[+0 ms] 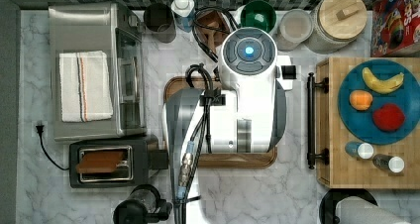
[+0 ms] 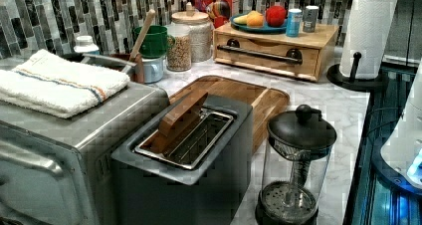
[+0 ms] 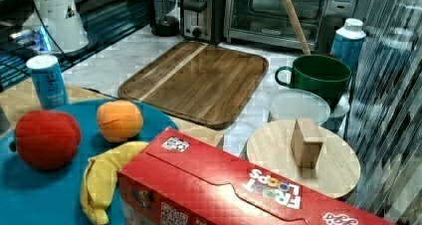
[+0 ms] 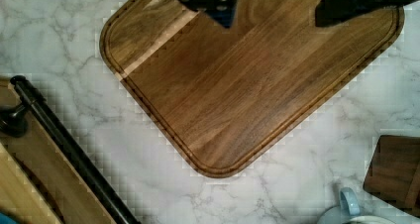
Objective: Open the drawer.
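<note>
The drawer [image 2: 268, 56] sits closed in its light wooden box at the back of the marble tabletop [image 2: 338, 105] in the left view, black bar handle [image 2: 259, 53] across its front, a blue plate [image 1: 346, 105] of fruit on top. In the wrist view the jaws [image 4: 277, 8] appear spread, holding nothing, above the dark wooden tray [image 4: 237, 85], with the handle off to one side, well apart

From the top view we looked straight down on the worktop [image 1: 297, 184]. The left view sat low beside the toaster [image 2: 189, 150], facing the drawer [image 2: 268, 53]; the right view looked back from behind the cereal box [image 3: 224, 190]. Our wrist view hung close above. All shared the wooden tray [image 1: 223, 159].
</note>
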Controlling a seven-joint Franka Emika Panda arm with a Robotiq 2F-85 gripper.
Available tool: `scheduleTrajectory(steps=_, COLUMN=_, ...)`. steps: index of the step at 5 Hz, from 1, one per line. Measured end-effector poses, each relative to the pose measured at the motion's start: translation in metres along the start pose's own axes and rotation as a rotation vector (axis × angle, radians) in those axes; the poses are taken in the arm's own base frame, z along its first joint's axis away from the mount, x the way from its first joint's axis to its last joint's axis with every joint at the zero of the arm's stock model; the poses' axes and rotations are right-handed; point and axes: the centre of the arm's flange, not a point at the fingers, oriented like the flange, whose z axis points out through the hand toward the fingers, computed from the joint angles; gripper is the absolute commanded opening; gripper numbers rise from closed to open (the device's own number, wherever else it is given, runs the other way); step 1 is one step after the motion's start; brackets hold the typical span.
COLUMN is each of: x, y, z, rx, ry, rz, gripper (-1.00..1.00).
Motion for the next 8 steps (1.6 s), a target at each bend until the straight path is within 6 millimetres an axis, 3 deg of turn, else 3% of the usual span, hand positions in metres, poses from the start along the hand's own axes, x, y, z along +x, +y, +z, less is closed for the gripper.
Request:
scheduleTrajectory(steps=3, x=0.005, y=0.002, z=0.013, rx=0.004, ry=0.011, rz=0.001, gripper=1.00)
scheduleTrajectory(steps=5, x=0.011, y=0.014, z=0.030, rx=0.021, ry=0.033, rz=-0.178, gripper=1.00)
scheduleTrajectory(steps=7, x=0.009, y=0.061, z=0.079, rx=-0.024, ry=-0.034, rz=-0.461, gripper=1.00)
scheduleTrajectory(steps=8, x=0.018, y=0.093, z=0.105, rx=-0.048, ry=-0.060, rz=-0.505, gripper=1.00)
